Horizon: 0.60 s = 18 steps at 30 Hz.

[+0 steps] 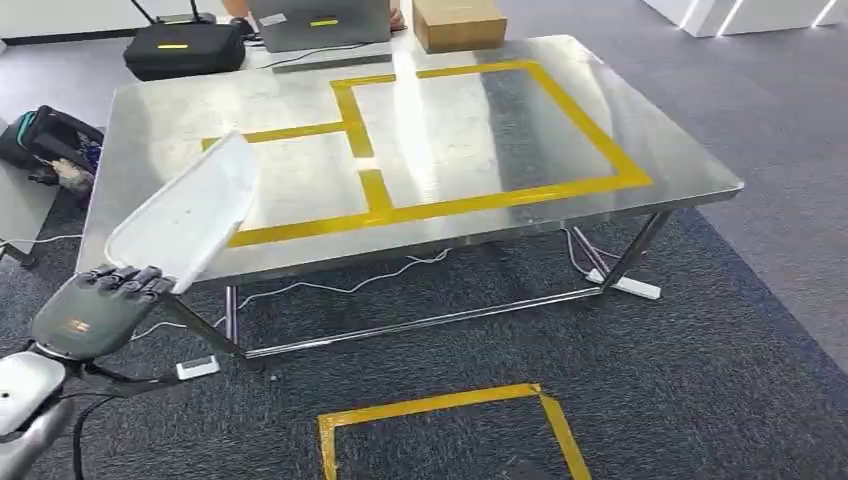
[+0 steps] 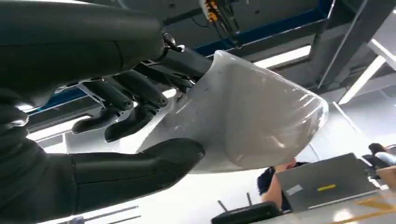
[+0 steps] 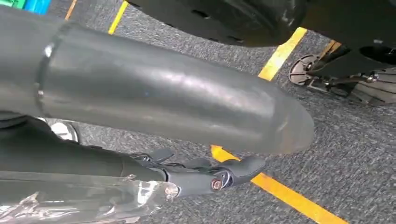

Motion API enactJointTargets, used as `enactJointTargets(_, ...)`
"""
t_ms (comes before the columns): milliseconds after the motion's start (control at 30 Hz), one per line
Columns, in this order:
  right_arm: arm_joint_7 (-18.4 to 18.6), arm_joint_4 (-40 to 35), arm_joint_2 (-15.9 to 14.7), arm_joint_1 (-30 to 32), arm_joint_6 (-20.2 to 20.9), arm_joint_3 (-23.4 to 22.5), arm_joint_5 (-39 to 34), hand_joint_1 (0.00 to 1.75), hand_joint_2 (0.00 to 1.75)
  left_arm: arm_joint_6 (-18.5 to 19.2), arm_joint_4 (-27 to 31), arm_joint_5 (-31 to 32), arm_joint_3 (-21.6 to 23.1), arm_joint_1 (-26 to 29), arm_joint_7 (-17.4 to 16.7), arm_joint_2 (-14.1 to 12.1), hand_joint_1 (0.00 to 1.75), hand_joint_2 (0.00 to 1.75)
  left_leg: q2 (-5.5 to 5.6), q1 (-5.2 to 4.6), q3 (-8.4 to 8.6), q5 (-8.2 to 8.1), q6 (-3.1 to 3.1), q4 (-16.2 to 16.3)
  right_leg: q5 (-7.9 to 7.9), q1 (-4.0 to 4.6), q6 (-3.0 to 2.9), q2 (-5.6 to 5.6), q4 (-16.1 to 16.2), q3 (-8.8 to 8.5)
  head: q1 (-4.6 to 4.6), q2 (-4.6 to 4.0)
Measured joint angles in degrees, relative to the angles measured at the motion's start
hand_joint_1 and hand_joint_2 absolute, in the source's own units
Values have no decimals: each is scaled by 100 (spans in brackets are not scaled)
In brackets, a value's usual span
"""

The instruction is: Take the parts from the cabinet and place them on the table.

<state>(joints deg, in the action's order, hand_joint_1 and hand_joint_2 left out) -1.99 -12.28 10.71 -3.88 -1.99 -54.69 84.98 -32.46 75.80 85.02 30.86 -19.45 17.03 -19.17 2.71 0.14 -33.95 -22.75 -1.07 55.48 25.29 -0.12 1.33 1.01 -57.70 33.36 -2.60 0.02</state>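
Note:
A white, flat, tray-like part point(image 1: 190, 215) wrapped in clear film is held by my left hand point(image 1: 100, 305) at its near end. It tilts up over the front left corner of the steel table point(image 1: 480, 235). In the left wrist view the thumb and fingers of my left hand point(image 2: 126, 107) clamp the white part point(image 2: 252, 126) from both sides. My right hand point(image 3: 187, 172) hangs over the carpet with its fingers fairly straight. Something silvery with crinkled clear film point(image 3: 70, 200) lies against them, and I cannot tell whether it is gripped.
Yellow tape marks rectangles on the table top. A cardboard box point(image 1: 458, 22), a laptop point(image 1: 318, 22) and a black case point(image 1: 183, 45) sit along its far edge. A bag point(image 1: 45, 140) lies at the left. A yellow tape square point(image 1: 450, 410) marks the carpet. A person point(image 2: 273, 184) sits beyond the table.

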Motion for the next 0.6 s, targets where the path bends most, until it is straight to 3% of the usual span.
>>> enactJointTargets(167, 24, 2, 0, 6, 2, 0, 0, 0, 0, 65, -74, -13, 231, -251, -28, 212, 175, 175, -2, -5, 0, 0, 1, 0, -5, -6, 7, 8, 0, 2, 0, 0)
enactJointTargets(600, 42, 2, 0, 9, 2, -4, 2, 0, 0, 6, -234, -41, 467, -262, -50, 271, 175, 175, -2, -7, -6, 1, 3, 0, -4, -6, 7, 5, 0, 7, 0, 0)
